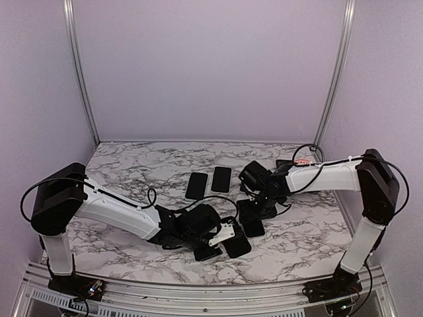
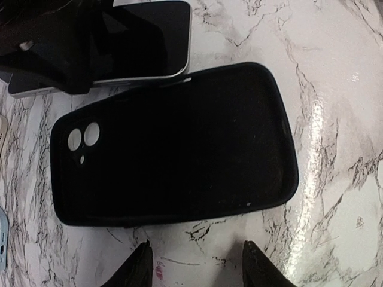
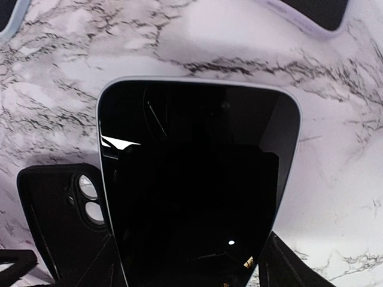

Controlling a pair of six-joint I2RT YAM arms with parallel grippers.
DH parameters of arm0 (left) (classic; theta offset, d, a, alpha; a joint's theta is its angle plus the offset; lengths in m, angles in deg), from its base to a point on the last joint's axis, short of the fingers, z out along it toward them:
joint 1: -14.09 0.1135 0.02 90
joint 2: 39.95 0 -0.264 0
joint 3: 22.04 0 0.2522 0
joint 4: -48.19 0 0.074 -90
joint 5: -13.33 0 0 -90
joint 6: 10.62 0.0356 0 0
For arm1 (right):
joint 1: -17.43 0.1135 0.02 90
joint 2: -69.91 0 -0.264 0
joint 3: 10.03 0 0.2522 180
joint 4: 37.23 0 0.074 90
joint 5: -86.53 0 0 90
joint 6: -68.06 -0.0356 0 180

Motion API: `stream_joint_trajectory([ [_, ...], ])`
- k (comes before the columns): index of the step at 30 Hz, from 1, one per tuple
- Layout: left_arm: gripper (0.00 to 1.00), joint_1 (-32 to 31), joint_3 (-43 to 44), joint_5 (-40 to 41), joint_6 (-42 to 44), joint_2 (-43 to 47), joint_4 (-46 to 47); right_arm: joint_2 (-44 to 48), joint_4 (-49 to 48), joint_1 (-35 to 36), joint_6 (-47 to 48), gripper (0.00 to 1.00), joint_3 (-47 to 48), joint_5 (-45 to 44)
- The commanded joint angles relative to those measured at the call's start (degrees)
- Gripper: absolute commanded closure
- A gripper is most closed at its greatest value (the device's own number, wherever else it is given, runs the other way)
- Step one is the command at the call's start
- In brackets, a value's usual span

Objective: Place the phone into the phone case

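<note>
While the phone case (image 2: 173,143) lay hollow side up on the marble table (image 2: 335,89), the left gripper (image 2: 194,263) hovered beside it, fingers apart and empty. The right gripper (image 3: 191,251) clasped the phone (image 3: 197,179) just beside the case.

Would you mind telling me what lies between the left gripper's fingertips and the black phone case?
Only a bare strip of marble table; the left wrist view shows it between the left gripper and the phone case.
</note>
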Motion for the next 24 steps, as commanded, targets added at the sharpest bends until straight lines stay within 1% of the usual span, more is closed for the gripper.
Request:
stream_joint_trajectory([
  [1, 0.52, -0.2, -1.1, -1.7, -0.7, -2.2, 2.8, 0.0, -1.0, 0.5, 1.9, 0.68, 5.0, -0.1],
  [4, 0.55, 0.5, -1.6, -2.0, -2.8, -2.6, 5.7, 2.2, 1.4, 0.5, 3.4, 0.68, 6.4, -4.8],
  [6, 0.55, 1.5, -4.0, -2.9, -5.1, -0.3, 9.8, 4.5, 1.9, 0.6, 4.8, 0.69, 6.6, -7.5],
  [9, 0.53, 5.1, -9.5, -2.9, -12.1, 6.4, 16.6, 8.6, -0.8, 1.6, 6.1, 0.71, 4.6, -8.1],
  [11, 0.51, 7.9, -13.4, 2.5, -17.5, 11.8, 19.1, 10.4, -3.4, 4.4, 5.4, 0.74, 2.7, -8.6],
  [14, 0.40, 11.6, -17.7, 15.1, -23.8, 17.5, 19.0, 11.4, -5.5, 10.2, 4.2, 0.77, 0.6, -11.2],
  [17, 0.25, 13.9, -21.7, 24.7, -28.6, 22.5, 18.3, 12.4, -6.6, 14.6, 3.1, 0.78, -1.2, -13.5],
  [19, 0.15, 14.5, -23.4, 28.6, -30.4, 25.1, 18.0, 13.2, -8.3, 15.8, 2.6, 0.78, -3.4, -12.5],
  [22, 0.04, 14.6, -24.5, 32.1, -31.9, 28.2, 17.6, 13.5, -9.5, 16.1, 1.4, 0.78, -6.2, -11.2],
  [23, 0.01, 14.6, -24.5, 33.3, -32.4, 28.9, 17.3, 13.5, -9.8, 16.4, 0.9, 0.78, -6.9, -10.9],
  [24, 0.01, 14.6, -24.4, 34.6, -33.0, 29.3, 17.2, 13.5, -10.5, 16.8, 0.4, 0.78, -7.6, -10.5],
])
